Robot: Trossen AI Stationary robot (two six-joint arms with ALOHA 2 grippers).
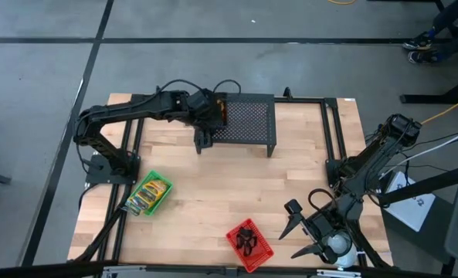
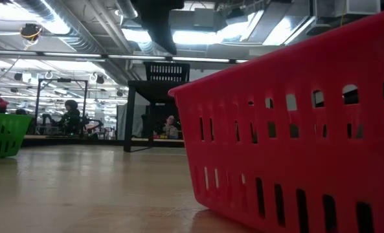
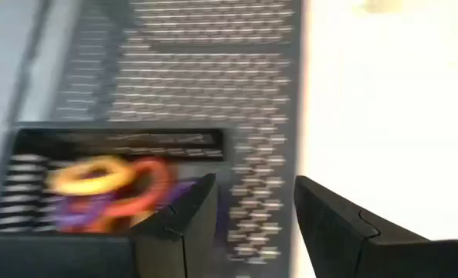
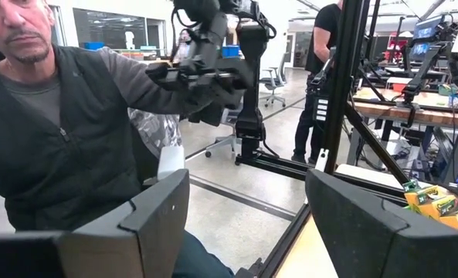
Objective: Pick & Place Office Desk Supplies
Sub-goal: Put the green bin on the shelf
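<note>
Orange, yellow and purple rings (image 3: 109, 193) lie in a small slotted compartment at the left end of the black mesh stand (image 1: 248, 122), at the table's far side. My left gripper (image 3: 252, 216) hangs open just above the stand, beside the rings (image 1: 223, 110), with only mesh showing between its fingers. Yellow-and-green boxes (image 1: 145, 196) lie in a green basket (image 1: 164, 184) at the near left. Black clips (image 1: 246, 239) lie in a red basket (image 1: 261, 251) near the front edge. My right gripper (image 1: 294, 235) stands open at the near right, pointing level, clear of everything.
The red basket (image 2: 295, 123) fills the right of the low view, and the green basket (image 2: 0, 133) shows at its left. A black frame (image 1: 333, 131) runs along the table's sides. A person (image 4: 51, 131) sits beyond the table. Bare wood lies between the baskets and the stand.
</note>
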